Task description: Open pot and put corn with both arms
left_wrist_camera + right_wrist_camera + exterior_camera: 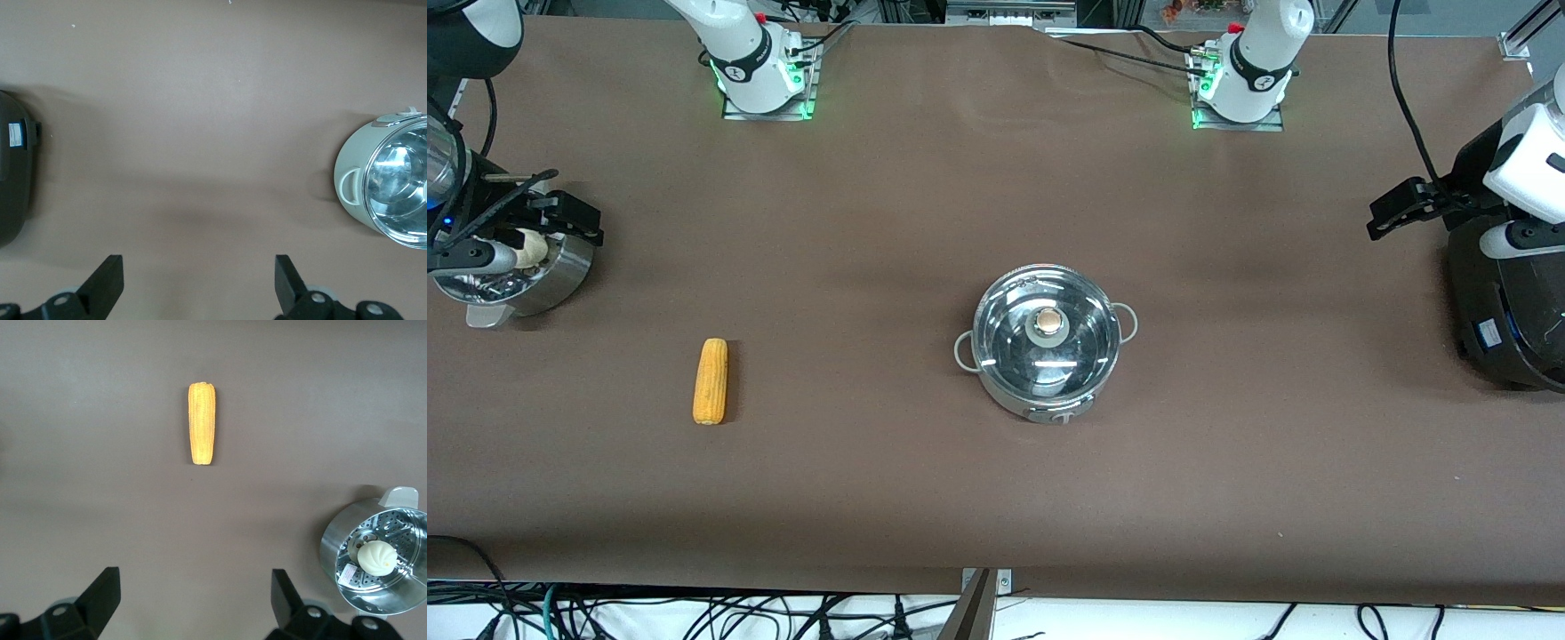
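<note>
The stainless-steel pot point(1047, 355) stands at the middle of the front view, its glass lid point(1047, 342) seated on the rim with the beige knob point(1049, 322) at its centre; grey loop handles point(963, 349) stick out on either side. The corn cob point(711, 380) lies flat on the brown table point(996, 498) in the lower left of that frame, well apart from the pot. The left gripper point(1403, 210) hangs at the frame's right edge beside the black rice cooker point(1503, 311), fingers point(107, 283) spread wide and empty. The right gripper point(560, 216) hangs at the left edge over the steamer basket point(538, 276) holding a white bun point(377, 557), fingers point(101, 597) likewise wide apart, nothing between them.
</note>
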`<state>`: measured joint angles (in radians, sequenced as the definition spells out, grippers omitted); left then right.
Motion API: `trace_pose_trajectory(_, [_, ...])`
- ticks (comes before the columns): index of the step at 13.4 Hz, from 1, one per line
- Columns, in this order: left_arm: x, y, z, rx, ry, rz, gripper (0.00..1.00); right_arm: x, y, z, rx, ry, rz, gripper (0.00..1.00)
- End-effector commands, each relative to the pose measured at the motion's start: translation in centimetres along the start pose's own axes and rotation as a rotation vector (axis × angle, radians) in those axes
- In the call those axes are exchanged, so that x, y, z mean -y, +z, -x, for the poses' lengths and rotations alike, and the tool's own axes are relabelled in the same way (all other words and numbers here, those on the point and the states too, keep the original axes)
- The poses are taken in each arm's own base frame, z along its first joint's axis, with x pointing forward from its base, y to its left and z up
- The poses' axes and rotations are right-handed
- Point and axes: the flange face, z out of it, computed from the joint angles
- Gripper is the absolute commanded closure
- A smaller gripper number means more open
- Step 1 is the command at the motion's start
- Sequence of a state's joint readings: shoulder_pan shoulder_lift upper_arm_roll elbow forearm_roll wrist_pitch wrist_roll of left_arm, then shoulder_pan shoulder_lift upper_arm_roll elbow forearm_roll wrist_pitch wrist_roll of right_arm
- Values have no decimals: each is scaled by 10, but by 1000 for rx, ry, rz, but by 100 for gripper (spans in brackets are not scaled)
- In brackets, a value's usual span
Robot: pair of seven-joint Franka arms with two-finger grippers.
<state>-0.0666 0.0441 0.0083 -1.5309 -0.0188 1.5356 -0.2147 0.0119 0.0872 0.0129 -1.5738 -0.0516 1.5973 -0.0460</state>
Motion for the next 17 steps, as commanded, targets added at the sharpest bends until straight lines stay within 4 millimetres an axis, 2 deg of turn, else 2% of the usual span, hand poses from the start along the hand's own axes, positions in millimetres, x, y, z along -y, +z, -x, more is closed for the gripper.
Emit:
trace_pose_trajectory(1, [-1, -4, -1, -12, 19, 8, 0, -3, -7, -3, -9, 1, -11, 0])
trace_pose_trajectory(14, [-1, -2, -2, -14, 27, -20, 0, -3, -6, -3, -7, 1, -11, 0])
trace_pose_trajectory(17, [4, -2, -3, -15, 96, -18, 0, -3, -6, -3, -7, 3, -11, 0])
